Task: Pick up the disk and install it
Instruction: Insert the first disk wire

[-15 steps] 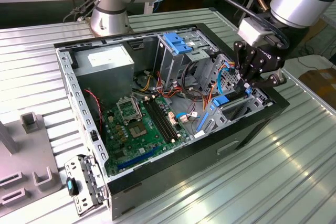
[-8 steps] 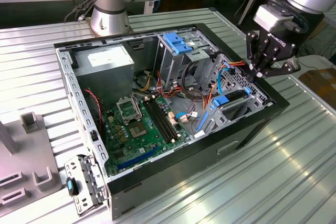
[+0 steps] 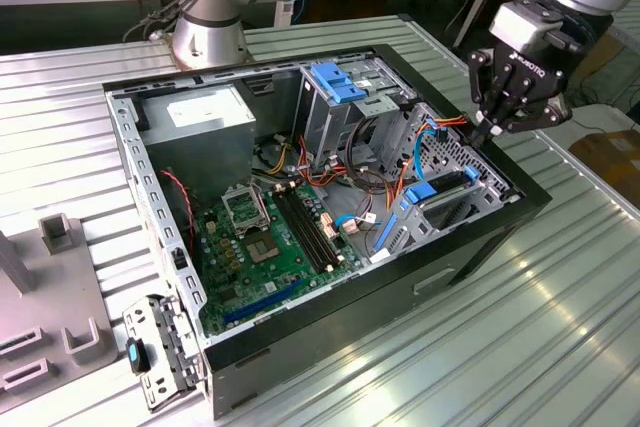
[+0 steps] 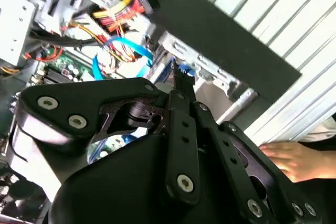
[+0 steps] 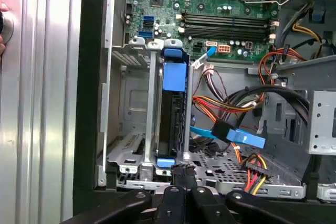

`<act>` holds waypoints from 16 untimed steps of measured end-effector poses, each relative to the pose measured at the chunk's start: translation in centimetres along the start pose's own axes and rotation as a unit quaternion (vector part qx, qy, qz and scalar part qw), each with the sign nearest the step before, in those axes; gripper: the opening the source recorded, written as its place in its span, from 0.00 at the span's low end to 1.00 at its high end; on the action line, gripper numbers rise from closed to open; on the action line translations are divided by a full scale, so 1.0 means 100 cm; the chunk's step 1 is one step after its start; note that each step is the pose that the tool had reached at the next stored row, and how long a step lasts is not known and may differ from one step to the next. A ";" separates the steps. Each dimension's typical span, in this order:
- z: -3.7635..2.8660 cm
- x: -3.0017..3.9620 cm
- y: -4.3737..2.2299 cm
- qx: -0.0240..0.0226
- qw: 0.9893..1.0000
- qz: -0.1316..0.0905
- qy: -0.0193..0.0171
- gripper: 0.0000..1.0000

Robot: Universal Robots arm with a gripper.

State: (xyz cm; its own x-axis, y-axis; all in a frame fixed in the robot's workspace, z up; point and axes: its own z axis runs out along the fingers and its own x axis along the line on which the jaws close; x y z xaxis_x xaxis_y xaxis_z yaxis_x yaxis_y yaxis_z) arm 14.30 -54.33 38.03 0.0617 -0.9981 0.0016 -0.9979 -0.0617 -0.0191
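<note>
1. Disk (image 5: 172,116) stands on its edge in a slot of the metal cage (image 5: 131,156), at the near end of an open computer case (image 3: 330,347). Its light-blue carrier (image 5: 175,74) runs along the exposed edge.
2. In the exterior view, the disk (image 3: 445,187) sits in the cage on that view's right, just inside the case wall.
3. Gripper (image 3: 482,135) hangs over that end of the case, just above the cage. Its black fingers are drawn together at the tips, with nothing visible between them.
4. In the first wrist view, the gripper (image 5: 181,170) tips lie right beside the small blue end of the carrier. Whether they touch it cannot be told.
5. In the second wrist view, the gripper (image 4: 184,80) points at a blue part by the case wall.
6. Green motherboard (image 3: 270,247) covers the case floor, and red, yellow and blue cables (image 5: 231,108) trail beside the cage.
7. The case rests on a ribbed metal table (image 3: 560,327).
8. A person's hand (image 4: 291,158) rests on the table, outside the case.
</note>
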 end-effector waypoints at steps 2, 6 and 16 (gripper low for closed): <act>0.0003 -0.0123 -0.0056 0.000 1.000 0.000 0.000 0.11; 0.0011 -0.0226 -0.0100 0.000 0.999 -0.034 -0.001 0.11; 0.0034 -0.0237 -0.0140 0.007 0.992 -0.129 -0.001 0.27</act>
State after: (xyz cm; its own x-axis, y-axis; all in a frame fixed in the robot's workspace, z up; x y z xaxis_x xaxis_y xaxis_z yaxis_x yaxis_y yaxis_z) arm 15.57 -51.89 37.72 0.3145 -0.9492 0.0057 -0.9487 -0.3145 -0.0332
